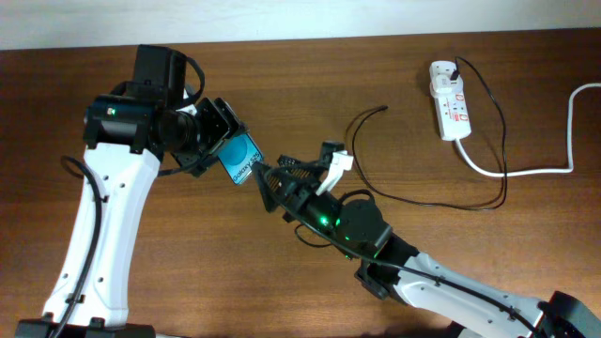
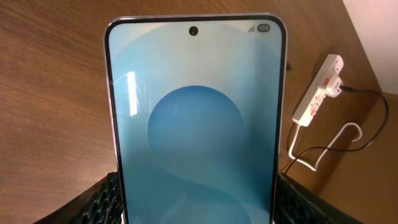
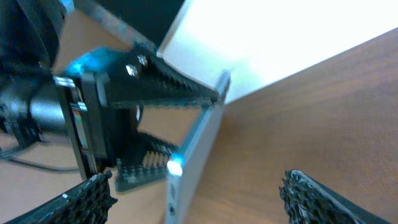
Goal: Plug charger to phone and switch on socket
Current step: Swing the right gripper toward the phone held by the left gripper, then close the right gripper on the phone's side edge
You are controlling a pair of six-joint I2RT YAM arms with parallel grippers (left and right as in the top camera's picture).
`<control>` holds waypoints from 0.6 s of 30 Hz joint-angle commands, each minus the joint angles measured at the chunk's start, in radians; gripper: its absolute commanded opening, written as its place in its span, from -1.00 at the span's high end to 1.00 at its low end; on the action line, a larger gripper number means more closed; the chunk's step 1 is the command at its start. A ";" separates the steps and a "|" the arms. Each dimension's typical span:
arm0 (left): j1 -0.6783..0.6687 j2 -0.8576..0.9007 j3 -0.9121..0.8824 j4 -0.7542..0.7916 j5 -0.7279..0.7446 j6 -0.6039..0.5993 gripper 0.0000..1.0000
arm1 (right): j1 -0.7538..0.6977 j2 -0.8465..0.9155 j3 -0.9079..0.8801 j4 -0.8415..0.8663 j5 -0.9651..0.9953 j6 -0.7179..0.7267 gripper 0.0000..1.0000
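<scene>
Judging by the layout, the step in hand looks like passing the phone from the left gripper to the right. The phone (image 1: 241,158) is already clamped in the left gripper (image 1: 223,141), screen lit. The right gripper (image 3: 199,193) is spread wide with nothing pinched, and it's sat just beside the phone's edge. The plug tip (image 1: 381,109) is seen lying loose on the table (image 1: 282,75), well apart from that gripper, and the cable is looped back to the socket (image 1: 451,99). To plug the charger in well afterwards, the cable should probably be pinched just behind the tip, so it's kept stiff for lining up with the port. Grabbed further back, the tip would likely flop. The phone is best held steady meanwhile.
</scene>
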 commanded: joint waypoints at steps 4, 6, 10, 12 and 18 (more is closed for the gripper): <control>-0.002 -0.026 0.024 0.005 -0.014 -0.013 0.22 | 0.009 0.118 0.140 0.006 -0.006 0.017 -0.67; -0.002 -0.026 0.024 0.005 -0.014 -0.013 0.22 | 0.009 0.134 0.140 0.006 -0.005 0.017 -0.64; -0.002 -0.026 0.024 0.006 -0.014 -0.013 0.22 | 0.011 0.147 0.140 0.002 -0.005 0.047 -0.55; -0.002 -0.026 0.024 0.006 -0.014 -0.013 0.23 | 0.011 0.156 0.140 0.003 -0.004 0.081 -0.51; -0.002 -0.026 0.024 0.006 -0.014 -0.013 0.24 | 0.017 0.167 0.140 0.010 -0.001 0.103 -0.42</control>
